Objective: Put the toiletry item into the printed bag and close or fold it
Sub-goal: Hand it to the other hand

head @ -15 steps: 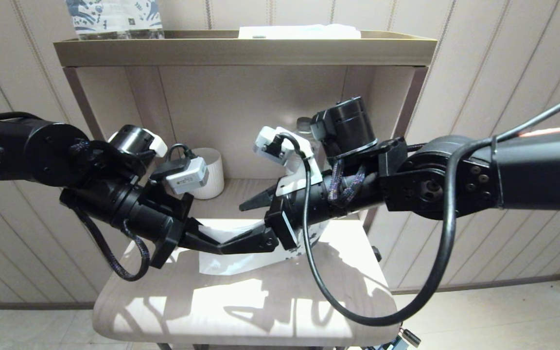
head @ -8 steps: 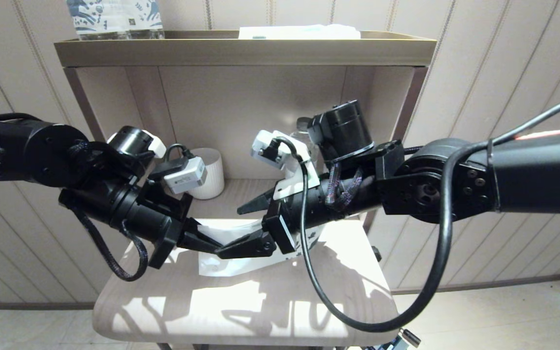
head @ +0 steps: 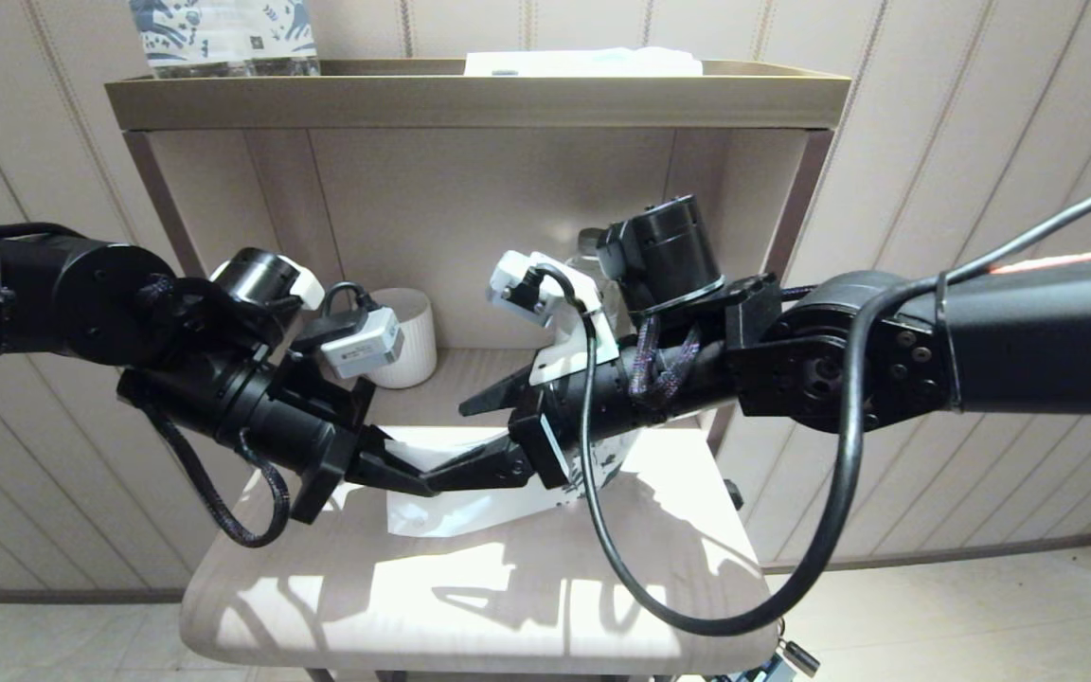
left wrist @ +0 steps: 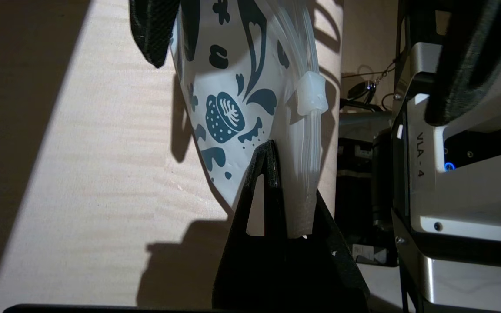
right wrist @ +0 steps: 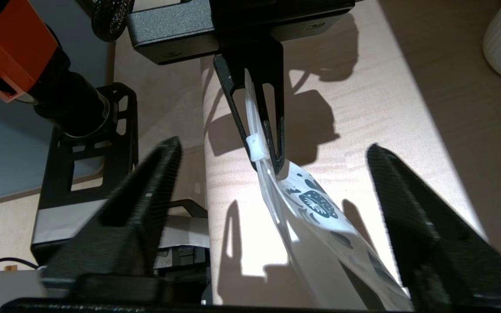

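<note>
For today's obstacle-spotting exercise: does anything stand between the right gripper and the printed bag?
Nothing visible does. The open right gripper straddles the printed bag, which the left gripper holds clamped at its zip edge.

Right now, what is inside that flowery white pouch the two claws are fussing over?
The printed bag is opaque, so its contents are hidden. The left gripper pinches its zip edge by the slider; the right gripper is open around it.
</note>
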### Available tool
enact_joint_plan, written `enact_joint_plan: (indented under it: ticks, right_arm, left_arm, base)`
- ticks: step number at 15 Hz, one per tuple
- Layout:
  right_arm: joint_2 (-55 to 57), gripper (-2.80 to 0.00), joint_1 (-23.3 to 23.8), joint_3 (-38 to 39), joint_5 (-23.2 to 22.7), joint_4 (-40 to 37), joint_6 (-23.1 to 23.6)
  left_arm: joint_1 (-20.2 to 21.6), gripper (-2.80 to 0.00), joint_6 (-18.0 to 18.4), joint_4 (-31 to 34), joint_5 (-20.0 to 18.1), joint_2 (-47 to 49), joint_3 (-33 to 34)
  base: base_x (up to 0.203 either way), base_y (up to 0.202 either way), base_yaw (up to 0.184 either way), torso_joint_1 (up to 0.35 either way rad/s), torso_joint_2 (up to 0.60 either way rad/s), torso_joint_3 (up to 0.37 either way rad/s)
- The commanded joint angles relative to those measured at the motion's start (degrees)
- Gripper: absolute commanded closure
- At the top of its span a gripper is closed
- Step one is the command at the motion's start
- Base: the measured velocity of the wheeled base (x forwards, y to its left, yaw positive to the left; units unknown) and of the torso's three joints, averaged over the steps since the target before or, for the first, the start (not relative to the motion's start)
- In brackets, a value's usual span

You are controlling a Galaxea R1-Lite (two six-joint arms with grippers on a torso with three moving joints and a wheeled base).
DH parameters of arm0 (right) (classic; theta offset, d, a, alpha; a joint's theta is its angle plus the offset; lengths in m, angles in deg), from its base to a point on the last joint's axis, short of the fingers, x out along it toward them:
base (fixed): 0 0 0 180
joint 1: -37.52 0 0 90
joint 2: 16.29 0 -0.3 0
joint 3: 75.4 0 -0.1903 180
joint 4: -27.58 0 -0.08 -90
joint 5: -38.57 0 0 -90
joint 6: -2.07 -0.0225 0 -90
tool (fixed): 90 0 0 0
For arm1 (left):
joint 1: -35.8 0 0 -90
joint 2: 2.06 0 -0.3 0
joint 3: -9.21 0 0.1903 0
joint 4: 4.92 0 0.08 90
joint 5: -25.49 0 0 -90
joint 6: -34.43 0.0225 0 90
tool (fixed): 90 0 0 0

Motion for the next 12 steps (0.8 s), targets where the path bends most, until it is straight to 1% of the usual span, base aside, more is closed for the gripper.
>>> enact_joint_plan:
  ticks: [1, 2, 3, 12]
  right_arm:
    - [0.47, 0.0, -0.29, 0.32, -0.09, 0.76, -0.28]
    - [0.47, 0.0, -0.52, 0.23, -0.16, 0.81, -1.56]
    - [0.55, -2.8, -0.56, -0.13, -0.17, 0.89, -3.42]
    - [0.21, -2.8, -0.89, 0.59, -0.17, 0.92, -3.9]
  left_arm:
    - [0.0, 0.0, 0.28, 0.2, -0.28, 0.17, 0.26]
    - [0.0, 0.0, 0.28, 0.04, -0.32, 0.17, 0.58]
    - [0.0, 0.0, 0.2, -0.41, -0.36, 0.17, 0.71]
    - [0.0, 0.0, 0.2, -1.43, -0.45, 0.17, 1.77]
  base:
    - [0.0, 0.0, 0.0, 0.0, 0.0, 0.0]
    - [0.0, 0.0, 0.0, 0.0, 0.0, 0.0]
    - [0.0, 0.0, 0.0, 0.0, 0.0, 0.0]
    - [0.0, 0.0, 0.0, 0.0, 0.0, 0.0]
